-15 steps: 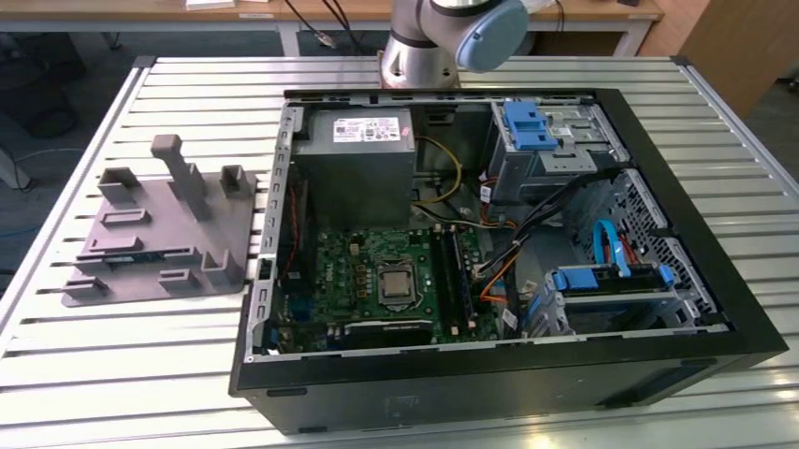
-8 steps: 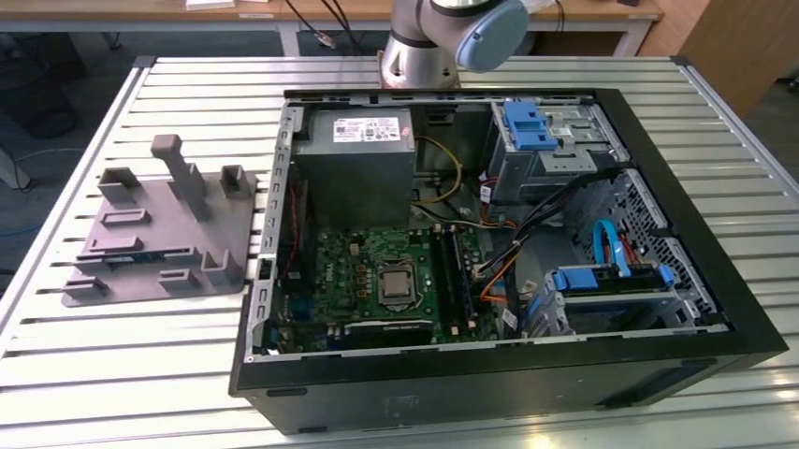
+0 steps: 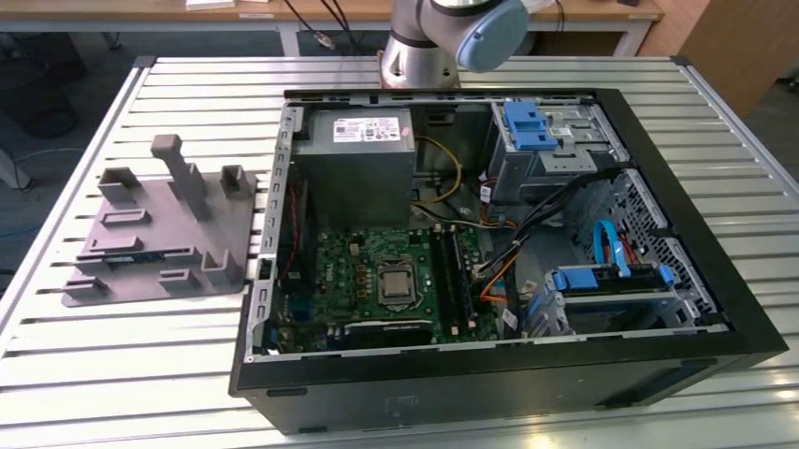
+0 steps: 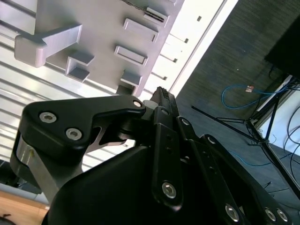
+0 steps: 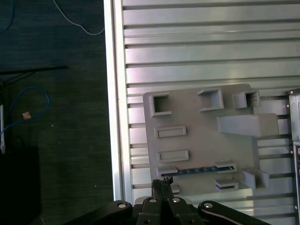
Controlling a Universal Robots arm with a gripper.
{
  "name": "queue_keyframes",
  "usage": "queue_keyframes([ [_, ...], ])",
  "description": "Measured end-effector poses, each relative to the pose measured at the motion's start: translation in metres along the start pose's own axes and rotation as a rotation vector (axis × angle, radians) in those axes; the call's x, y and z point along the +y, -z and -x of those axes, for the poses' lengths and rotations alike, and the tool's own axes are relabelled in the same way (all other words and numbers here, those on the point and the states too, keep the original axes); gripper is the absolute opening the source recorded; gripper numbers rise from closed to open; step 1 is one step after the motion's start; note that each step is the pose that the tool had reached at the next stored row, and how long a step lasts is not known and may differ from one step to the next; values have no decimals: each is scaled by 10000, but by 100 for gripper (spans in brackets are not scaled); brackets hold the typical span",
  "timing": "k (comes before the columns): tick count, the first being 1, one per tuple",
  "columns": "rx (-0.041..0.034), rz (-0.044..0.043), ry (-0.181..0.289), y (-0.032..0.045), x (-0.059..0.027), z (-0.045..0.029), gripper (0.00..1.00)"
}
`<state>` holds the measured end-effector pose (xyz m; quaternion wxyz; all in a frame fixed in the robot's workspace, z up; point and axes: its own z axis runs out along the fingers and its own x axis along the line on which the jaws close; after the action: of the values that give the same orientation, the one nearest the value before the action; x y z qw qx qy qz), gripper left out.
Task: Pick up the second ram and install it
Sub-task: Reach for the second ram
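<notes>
Second ram (image 5: 197,169) in slot of grey fixture plate (image 5: 187,122); claw (image 5: 162,182) high above the table, closed, empty.

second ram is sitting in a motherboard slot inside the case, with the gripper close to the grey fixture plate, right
No. The second ram is not in the motherboard. The first wrist view shows it lying in a slot of the grey fixture plate, outside the case. The gripper is not close to that plate either: it is high above the table.
</notes>
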<state>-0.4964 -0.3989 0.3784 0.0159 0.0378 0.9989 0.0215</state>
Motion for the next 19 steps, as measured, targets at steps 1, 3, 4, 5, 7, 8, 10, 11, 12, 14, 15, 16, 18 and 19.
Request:
queue_keyframes([
  [1,-1,1,0,-8,1,22,10],
  [3,2,0,0,-23,4,70,10],
  [4,4,-1,0,-30,6,94,10],
  [5,4,0,0,-39,7,120,10],
  [7,8,-1,0,-53,11,176,10],
  [8,11,-1,0,-61,13,208,10],
  [10,15,-1,-1,-77,18,276,10],
  [11,18,-2,-1,-84,20,307,10],
  [12,20,-1,-1,-93,22,337,10],
  [14,23,-1,-1,-110,25,390,10],
  [15,26,-2,-1,-118,27,413,10],
  [16,26,-2,-1,-128,28,436,10],
  [18,31,-2,-1,-153,31,497,10],
  [19,36,-3,-1,-164,33,529,10],
])
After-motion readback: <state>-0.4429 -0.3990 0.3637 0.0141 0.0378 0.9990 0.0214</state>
